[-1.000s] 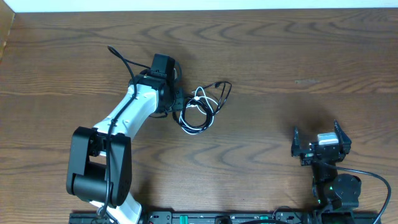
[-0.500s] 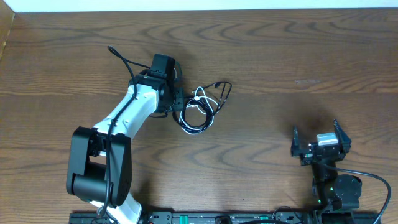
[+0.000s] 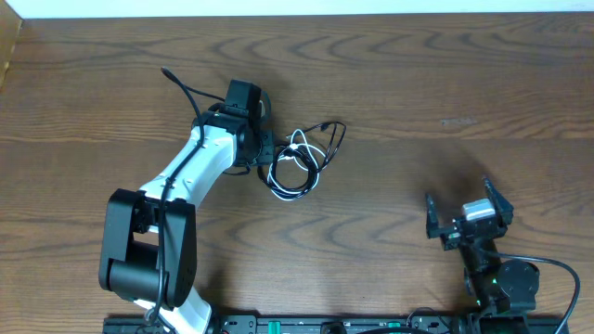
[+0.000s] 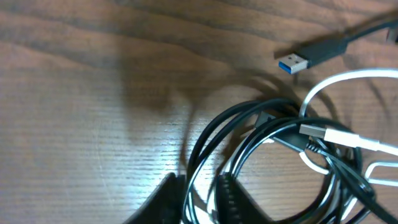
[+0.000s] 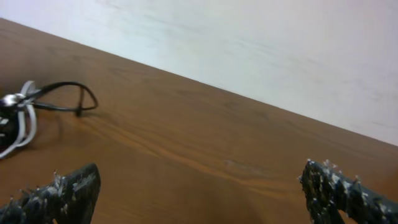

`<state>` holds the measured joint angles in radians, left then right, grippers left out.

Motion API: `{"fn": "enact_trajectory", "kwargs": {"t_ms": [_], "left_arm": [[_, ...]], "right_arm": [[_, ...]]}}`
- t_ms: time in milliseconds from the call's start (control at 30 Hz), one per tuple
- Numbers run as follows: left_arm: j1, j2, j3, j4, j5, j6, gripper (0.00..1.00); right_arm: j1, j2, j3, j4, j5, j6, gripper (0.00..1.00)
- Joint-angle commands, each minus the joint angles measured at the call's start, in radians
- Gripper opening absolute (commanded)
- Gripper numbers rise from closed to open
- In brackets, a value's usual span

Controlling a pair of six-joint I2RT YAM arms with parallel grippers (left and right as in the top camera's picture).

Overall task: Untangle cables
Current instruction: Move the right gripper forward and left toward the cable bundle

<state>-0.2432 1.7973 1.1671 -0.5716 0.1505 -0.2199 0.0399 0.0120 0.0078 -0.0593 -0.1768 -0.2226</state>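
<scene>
The left gripper [image 4: 198, 202] closes narrow above the black cable [image 4: 326, 48]. The white cable [image 4: 339, 134] lies tangled just beside it. These cords look light, limp and slippery; grab near a plug. The right gripper [image 3: 461, 199] gapes wide, well apart.

We see our left arm [image 3: 190, 172], at the left end of the black base rail [image 3: 325, 325], clad in white shells with black joint housings and a thin black wire [image 3: 178, 85] along it. The left end effector [image 4: 199, 190] has black fingers [image 4: 231, 196], ridged inside. At the rail's right end, our right arm [image 3: 501, 283] is black, with a green light [image 3: 497, 276], a silver wrist block [image 3: 478, 209] and a looping black lead [image 3: 557, 266]. The right end effector [image 3: 464, 211] has black, rough-studded fingers.
</scene>
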Motion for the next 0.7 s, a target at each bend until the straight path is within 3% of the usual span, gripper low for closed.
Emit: {"fn": "enact_trajectory", "kwargs": {"t_ms": [0,167,333,533,667], "left_arm": [[0.002,0.011,-0.007,0.0,-0.013,0.013,0.08],[0.002,0.011,-0.007,-0.002,-0.009,0.013,0.08],[0.002,0.011,-0.007,0.004,0.021,0.013,0.08],[0.002,0.011,-0.007,0.001,0.054,0.013,0.22],[0.002,0.011,-0.006,0.003,0.152,0.013,0.29]], "right_arm": [[0.006,-0.002,0.052,-0.014,-0.061,0.04,0.99],[0.006,0.072,0.197,-0.059,-0.062,0.094,0.99],[0.006,0.26,0.388,-0.127,-0.077,0.1,0.99],[0.006,0.576,0.642,-0.241,-0.196,0.099,0.99],[0.006,0.792,0.765,-0.279,-0.399,0.1,0.99]]}}
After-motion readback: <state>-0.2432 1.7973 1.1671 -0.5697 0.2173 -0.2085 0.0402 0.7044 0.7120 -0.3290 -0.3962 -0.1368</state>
